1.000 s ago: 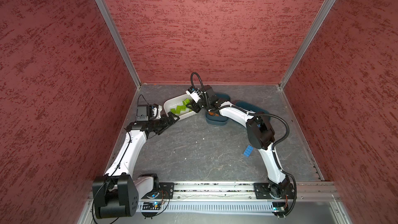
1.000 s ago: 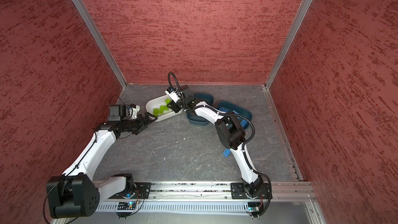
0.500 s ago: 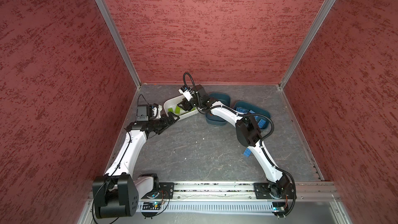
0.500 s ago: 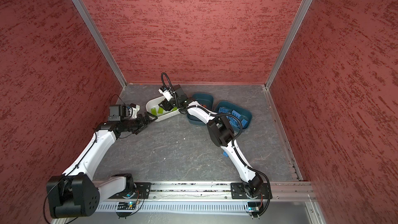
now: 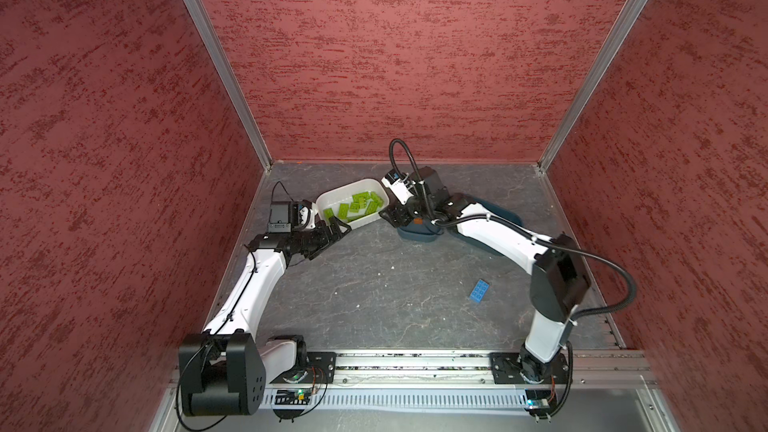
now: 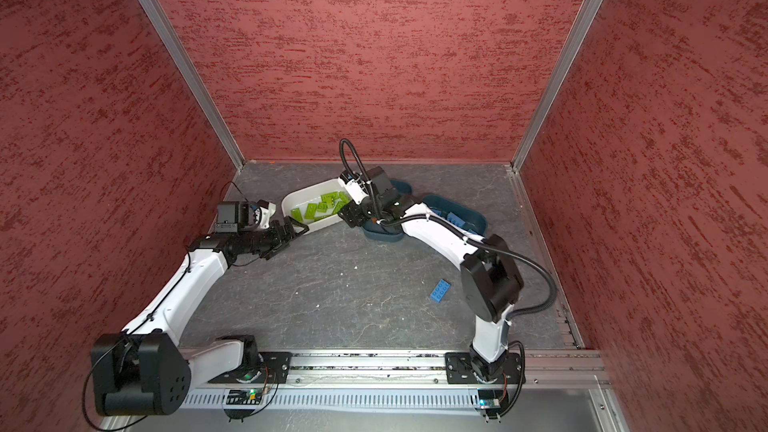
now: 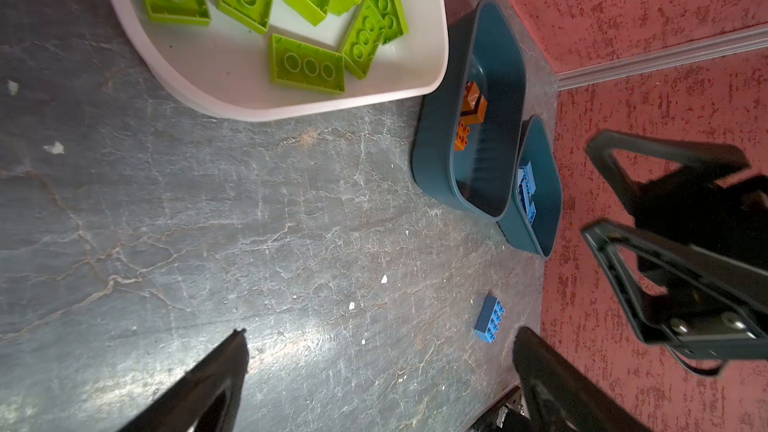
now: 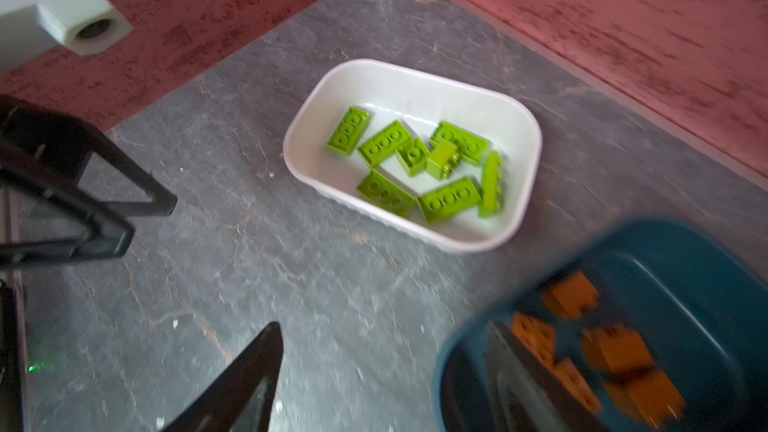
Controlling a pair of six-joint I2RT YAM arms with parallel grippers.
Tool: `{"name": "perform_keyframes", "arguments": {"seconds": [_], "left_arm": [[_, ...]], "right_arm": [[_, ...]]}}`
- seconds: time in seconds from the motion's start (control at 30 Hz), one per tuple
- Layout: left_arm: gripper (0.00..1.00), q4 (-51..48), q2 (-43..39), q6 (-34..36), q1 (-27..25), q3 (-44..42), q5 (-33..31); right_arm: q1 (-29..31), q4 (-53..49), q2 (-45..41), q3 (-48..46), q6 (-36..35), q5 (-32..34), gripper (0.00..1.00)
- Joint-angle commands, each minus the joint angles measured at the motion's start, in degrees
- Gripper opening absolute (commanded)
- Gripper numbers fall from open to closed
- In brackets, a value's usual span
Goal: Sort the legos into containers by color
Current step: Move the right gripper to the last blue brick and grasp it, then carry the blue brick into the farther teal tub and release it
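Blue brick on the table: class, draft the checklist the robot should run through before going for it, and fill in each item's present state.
1. Blue brick lies alone on the table, nothing touching it: ok.
2. Right gripper open, nothing between its fingers: ok.
3. Left gripper open and empty: ok.
4. Teal tub with blue bricks has room left: ok.
5. Green bricks all in the white tub: ok.
6. No further loose bricks hidden under the right arm: cannot tell.
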Motion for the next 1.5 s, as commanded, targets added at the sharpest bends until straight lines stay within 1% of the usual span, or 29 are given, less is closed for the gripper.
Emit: {"name": "perform_keyframes", "arguments": {"seconds": [0.0, 0.13, 0.2, 0.33, 0.47, 0.6, 0.7, 0.83, 0.93, 1.0, 1.17, 1.27, 1.47], "left_arm": [[1.00, 1.6, 0.7, -0.3, -1.6, 0.1, 0.2], [1.00, 2.3, 1.5, -1.0, -4.0, 0.3, -0.2], [1.00, 2.8, 1.8, -1.4, -4.8, 0.2, -0.1], [1.00, 5.2, 3.0, -2.9, -5.7, -0.5, 1.0], [1.00, 6.9, 4.5, -3.5, -7.3, -0.4, 1.2], [1.00, 7.1, 5.8, -3.5, -8.4, 0.5, 0.9], [1.00, 7.5, 5.9, -3.7, -8.8, 0.5, 0.6], [1.00, 7.6, 5.8, -3.8, -8.8, 0.3, 0.6], [1.00, 7.4, 5.6, -3.5, -8.9, 0.2, 0.7], [0.99, 7.2, 5.5, -3.4, -8.8, 0.2, 0.5], [0.99, 7.0, 5.5, -3.1, -8.8, 0.1, 0.5], [1.00, 6.8, 5.5, -3.0, -8.8, 0.3, 0.5], [1.00, 6.6, 5.5, -2.6, -8.8, 0.2, 0.5]], "right_arm": [[-1.0, -10.2, -8.0, -8.0, 7.7, 8.2, 0.80], [-1.1, -17.3, -19.2, -16.7, 21.4, 13.7, 0.82], [-1.1, -21.0, -24.0, -20.1, 28.8, 16.4, 0.84], [-1.1, -26.6, -32.9, -27.3, 42.5, 21.1, 0.84], [-1.0, -32.0, -37.8, -34.0, 52.6, 23.6, 0.84], [-1.0, -33.9, -38.7, -39.6, 60.9, 23.7, 0.84], [-0.9, -31.8, -38.0, -42.9, 63.7, 23.9, 0.85], [-1.0, -27.5, -35.3, -45.6, 64.6, 24.5, 0.82], [-1.0, -25.3, -32.3, -45.8, 64.9, 25.2, 0.79], [-1.0, -24.2, -30.4, -46.0, 65.6, 26.0, 0.75], [-1.1, -21.0, -27.3, -46.2, 65.3, 26.2, 0.68], [-1.4, -21.0, -25.4, -46.2, 65.1, 26.9, 0.63], [-2.0, -20.2, -23.7, -47.7, 64.5, 27.6, 0.48]]}}
